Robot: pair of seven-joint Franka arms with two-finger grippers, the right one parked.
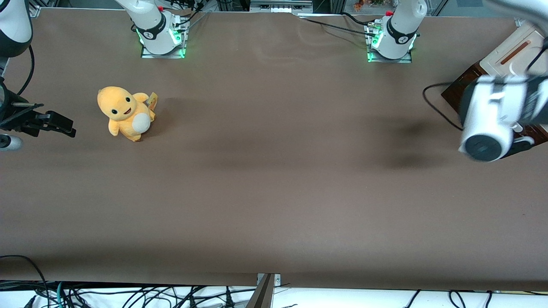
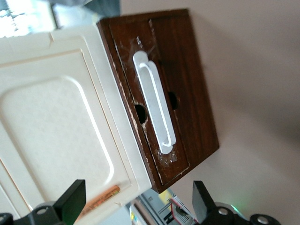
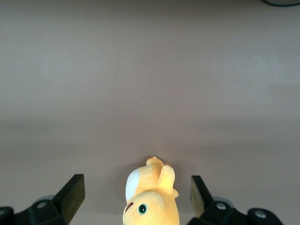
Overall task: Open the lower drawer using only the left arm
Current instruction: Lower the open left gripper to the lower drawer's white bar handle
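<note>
The lower drawer (image 2: pixel 187 84) shows its dark-brown wooden front under the cream cabinet (image 2: pixel 51 117). A silver-white bar handle (image 2: pixel 153 103) runs along that front, with a round hole on each side of it. My left gripper (image 2: pixel 138 206) is open, with nothing between its black fingers (image 2: pixel 70 204). It hovers short of the handle and touches neither handle nor drawer. In the front view the white left arm (image 1: pixel 492 115) hangs over the cabinet (image 1: pixel 511 53) at the working arm's end of the table. It covers most of the dark-brown drawer front (image 1: pixel 456 87).
A yellow plush toy (image 1: pixel 126 112) sits on the brown table toward the parked arm's end. A black cable (image 1: pixel 434 105) loops out from the left arm above the table beside the cabinet. Two white arm bases lit green (image 1: pixel 391 42) stand along the table edge farthest from the front camera.
</note>
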